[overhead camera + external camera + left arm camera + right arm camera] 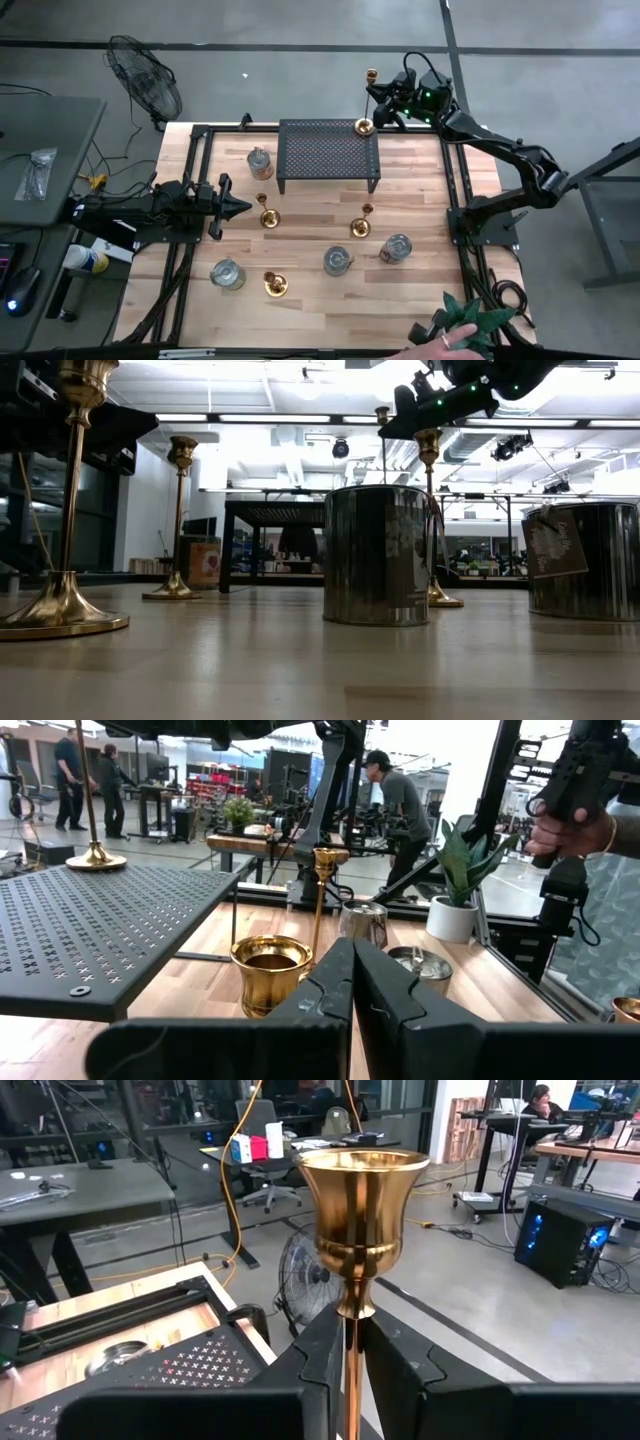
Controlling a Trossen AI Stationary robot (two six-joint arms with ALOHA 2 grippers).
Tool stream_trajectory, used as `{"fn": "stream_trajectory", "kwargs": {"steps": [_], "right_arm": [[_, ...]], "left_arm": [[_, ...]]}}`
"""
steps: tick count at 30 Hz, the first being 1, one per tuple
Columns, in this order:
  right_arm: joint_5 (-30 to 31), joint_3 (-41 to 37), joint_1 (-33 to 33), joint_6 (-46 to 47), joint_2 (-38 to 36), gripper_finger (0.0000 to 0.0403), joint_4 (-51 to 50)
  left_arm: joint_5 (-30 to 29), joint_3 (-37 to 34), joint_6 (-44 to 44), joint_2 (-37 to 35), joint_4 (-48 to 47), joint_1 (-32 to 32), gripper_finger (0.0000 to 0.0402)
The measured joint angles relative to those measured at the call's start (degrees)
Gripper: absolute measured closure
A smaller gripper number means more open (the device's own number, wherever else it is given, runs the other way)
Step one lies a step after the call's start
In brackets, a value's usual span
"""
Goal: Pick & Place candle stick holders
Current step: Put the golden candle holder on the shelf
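A tall slender brass candlestick [368, 100] stands with its round base [365, 126] on the far right corner of the black perforated stand [330, 150]. My right gripper [380, 98] is shut on its stem below the cup [360, 1200]. My left gripper [240, 208] is shut and empty, just short of a brass candlestick [268, 215] whose cup [270, 970] shows right ahead of its fingers. Two other brass candlesticks [362, 225] [275, 285] and several silvery cups [260, 160] [338, 260] [397, 248] stand on the table. My right gripper pinches the tall candlestick's thin stem [349, 1342] between its two fingers, a little below the cup. The fingers come level from the table's far right side and lie across the stem. The candlestick stands upright with its base [96, 855] on the stand's top.
A fourth silvery cup [228, 273] stands at the near left. A green potted plant [475, 320] sits at the near right corner with a person's hand [440, 343] beside it. People stand in the room beyond the table [395, 810]. A fan [145, 85] stands off the far left.
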Motion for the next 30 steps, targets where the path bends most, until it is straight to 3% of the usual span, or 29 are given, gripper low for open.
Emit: {"fn": "stream_trajectory", "kwargs": {"steps": [21, 30], "right_arm": [[1.1, 0.0, 0.0, 0.4, -0.1, 0.0362, -2.1], [2.0, 0.0, 0.5, 0.5, -0.1, 0.0309, -2.1]], "left_arm": [[0.0, 0.0, 0.0, 0.0, 0.0, 0.0, 0.0401], [0.0, 0.0, 0.0, 0.0, 0.0, 0.0, 0.0401]]}}
